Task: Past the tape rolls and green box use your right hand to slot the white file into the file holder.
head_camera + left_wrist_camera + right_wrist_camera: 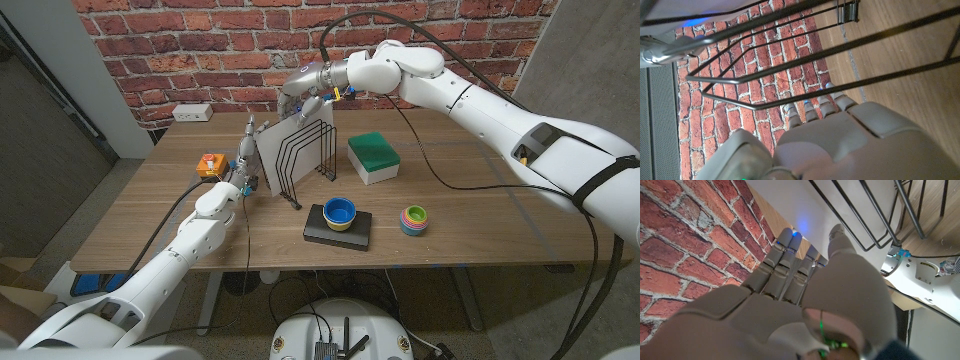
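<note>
Left hand [243,172] steadies the file holder [305,152], grasp unclear — right hand [308,88] fingers [790,255] grasp the white file [272,150] at its far top.

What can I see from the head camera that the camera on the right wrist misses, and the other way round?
The head view alone takes in the whole wooden table: the green box, the blue bowl, the coloured tape rolls and the long right arm. The right wrist view alone shows the right hand up close, its fingers against the white file. Both share the black wire file holder, the file and the brick wall.
</note>
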### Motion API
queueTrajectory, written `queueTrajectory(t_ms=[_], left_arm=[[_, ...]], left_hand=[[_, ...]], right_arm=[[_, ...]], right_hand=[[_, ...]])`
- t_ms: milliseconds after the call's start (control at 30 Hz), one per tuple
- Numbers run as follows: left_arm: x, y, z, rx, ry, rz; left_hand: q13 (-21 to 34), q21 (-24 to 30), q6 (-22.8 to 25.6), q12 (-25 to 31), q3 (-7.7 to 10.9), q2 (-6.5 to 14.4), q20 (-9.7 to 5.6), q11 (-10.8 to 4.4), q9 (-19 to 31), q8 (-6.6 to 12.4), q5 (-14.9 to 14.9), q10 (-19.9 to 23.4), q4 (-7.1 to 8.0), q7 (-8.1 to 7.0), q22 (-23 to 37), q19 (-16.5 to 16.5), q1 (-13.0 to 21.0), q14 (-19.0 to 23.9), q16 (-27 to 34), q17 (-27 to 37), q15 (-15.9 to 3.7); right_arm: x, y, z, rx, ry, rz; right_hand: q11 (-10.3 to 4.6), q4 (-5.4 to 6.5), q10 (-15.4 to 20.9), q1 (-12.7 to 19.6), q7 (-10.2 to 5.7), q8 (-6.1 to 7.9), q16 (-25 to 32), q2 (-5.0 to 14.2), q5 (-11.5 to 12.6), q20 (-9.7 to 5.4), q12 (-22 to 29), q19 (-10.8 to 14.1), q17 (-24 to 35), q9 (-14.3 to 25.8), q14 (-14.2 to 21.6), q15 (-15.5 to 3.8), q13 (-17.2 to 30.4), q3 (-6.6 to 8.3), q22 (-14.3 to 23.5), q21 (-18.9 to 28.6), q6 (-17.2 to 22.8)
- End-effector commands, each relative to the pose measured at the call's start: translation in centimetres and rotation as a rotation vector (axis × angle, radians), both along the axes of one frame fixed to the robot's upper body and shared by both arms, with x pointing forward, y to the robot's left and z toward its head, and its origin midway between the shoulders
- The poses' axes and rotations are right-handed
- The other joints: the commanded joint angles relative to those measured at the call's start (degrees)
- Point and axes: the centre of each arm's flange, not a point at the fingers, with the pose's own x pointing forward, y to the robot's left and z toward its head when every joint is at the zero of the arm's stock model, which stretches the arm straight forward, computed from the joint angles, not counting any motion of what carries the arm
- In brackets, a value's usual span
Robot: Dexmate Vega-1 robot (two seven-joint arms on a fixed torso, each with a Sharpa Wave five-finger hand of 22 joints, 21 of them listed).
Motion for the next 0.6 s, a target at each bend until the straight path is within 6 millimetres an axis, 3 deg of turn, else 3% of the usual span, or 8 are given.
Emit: queueTrajectory(t_ms=[33,333,600], left_arm=[[0.0,0.0,0.01,0.0,0.0,0.0],[0.0,0.0,0.0,0.0,0.0,0.0],[0.0,-0.02,-0.02,0.0,0.0,0.0]], left_hand=[[0.31,0.39,-0.16,0.38,-0.03,0.44,0.03,-0.43,0.28,0.33,0.36,-0.1,0.3,-0.51,0.28,0.42,-0.03,0.27,0.33,0.13,-0.26],[0.31,0.38,-0.19,0.38,-0.03,0.44,0.02,-0.58,0.28,0.32,0.36,-0.11,0.3,-0.51,0.28,0.4,-0.03,0.3,0.34,0.13,-0.24],[0.31,0.4,-0.09,0.39,-0.03,0.44,0.07,-0.49,0.28,0.36,0.36,-0.08,0.3,-0.51,0.28,0.46,-0.03,0.29,0.34,0.13,-0.21]], right_arm=[[0.19,-0.26,0.4,-0.014,0.019,-0.015],[0.4,-0.26,0.76,-0.024,0.047,-0.032],[0.49,-0.21,1.22,-0.043,0.116,-0.063]], right_hand=[[-0.02,0.14,-1.88,-1.45,-0.04,-0.7,-0.22,-0.41,0.43,-2.2,0.14,-1.64,-0.39,-0.13,-2.1,-7.59,-0.43,-0.61,-0.01,-0.95,-1.44],[0.51,0.58,-6.97,-4.18,0.08,-2.05,-0.17,-1.18,0.96,-0.63,0.3,-3.45,-2.02,-0.52,-7.37,-7.12,-2.14,-1.35,-0.11,-3.26,-5.33],[2.31,0.39,-12.46,-5.63,0.94,-3.26,-0.6,-2.08,1.46,1.25,0.07,-6.2,-3.85,-0.89,-13.25,-4.52,-3.99,-1.74,-0.2,-6.07,-10.6]])
